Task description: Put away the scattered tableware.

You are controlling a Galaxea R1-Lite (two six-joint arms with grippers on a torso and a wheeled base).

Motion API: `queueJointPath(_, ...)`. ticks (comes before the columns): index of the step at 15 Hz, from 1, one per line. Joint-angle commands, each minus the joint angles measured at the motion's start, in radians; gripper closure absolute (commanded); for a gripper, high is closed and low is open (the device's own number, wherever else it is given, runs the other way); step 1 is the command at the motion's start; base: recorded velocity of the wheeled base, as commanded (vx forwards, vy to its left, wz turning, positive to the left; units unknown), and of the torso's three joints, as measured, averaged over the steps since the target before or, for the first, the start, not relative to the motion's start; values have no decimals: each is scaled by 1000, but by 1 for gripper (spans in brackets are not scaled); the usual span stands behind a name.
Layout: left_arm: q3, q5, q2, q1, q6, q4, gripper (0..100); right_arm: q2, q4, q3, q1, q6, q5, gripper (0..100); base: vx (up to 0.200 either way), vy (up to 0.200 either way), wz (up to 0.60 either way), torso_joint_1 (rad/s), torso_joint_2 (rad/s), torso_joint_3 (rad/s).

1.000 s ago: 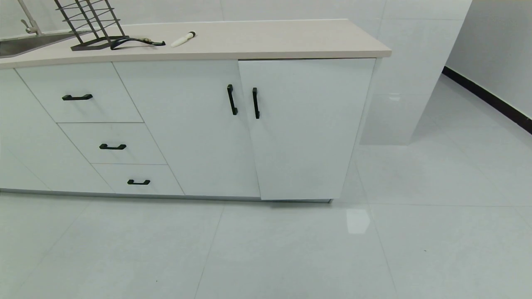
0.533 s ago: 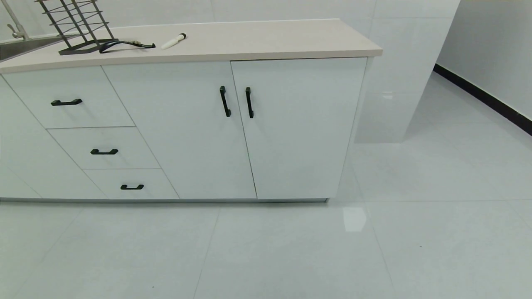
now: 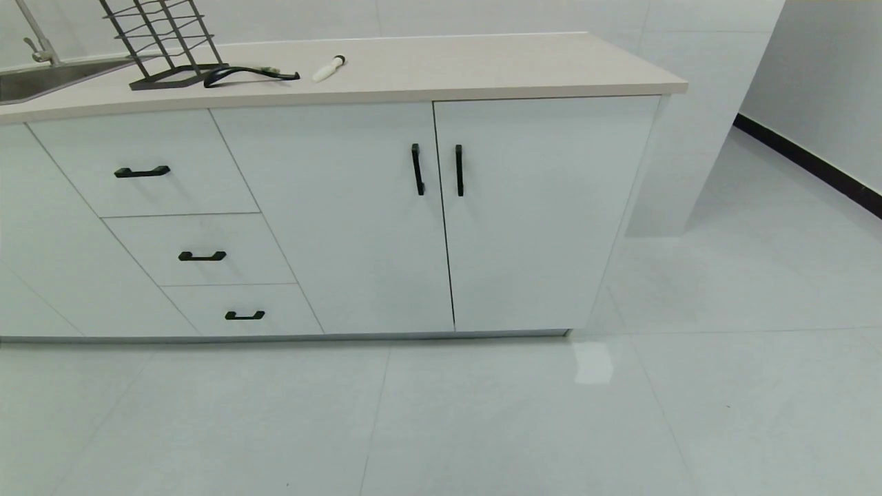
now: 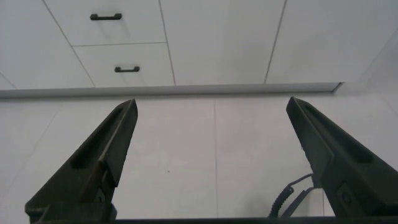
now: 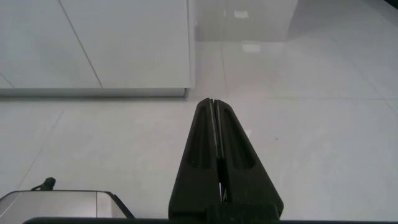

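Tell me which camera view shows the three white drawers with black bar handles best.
The head view: all three white drawers appear whole, handles included. The left wrist view catches just the lower two drawers, the upper one cropped. The right wrist view faces a plain white cabinet front and grey floor tiles.

A kitchen: a long beige table (image 3: pixel 482 65) tops white cabinets (image 3: pixel 344 227), with three black-handled drawers (image 3: pixel 196 234) and two doors (image 3: pixel 544 220) below it. A steel sink (image 3: pixel 48 77) with a tap (image 3: pixel 43 47) is sunk into the table's left end, a wire rack (image 3: pixel 165 78) standing on the table just beside the sink.
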Motion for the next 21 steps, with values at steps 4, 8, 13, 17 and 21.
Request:
queueJointPath(4,0,0,0,0,-1,-1,0,3,0,0,0,-1,0,100,200,0,0,5,1,2)
queueJointPath(8,0,0,0,0,0,-1,0,3,0,0,0,-1,0,100,150,150,0,1,4,0)
queueJointPath(13,0,0,0,0,0,-1,0,3,0,0,0,1,0,100,0,200,0,8,3,2)
queueJointPath(17,0,0,0,0,0,-1,0,3,0,0,0,1,0,100,0,200,0,4,1,1)
queueJointPath(21,0,0,0,0,-1,-1,0,3,0,0,0,1,0,100,0,200,0,2,2,-1)
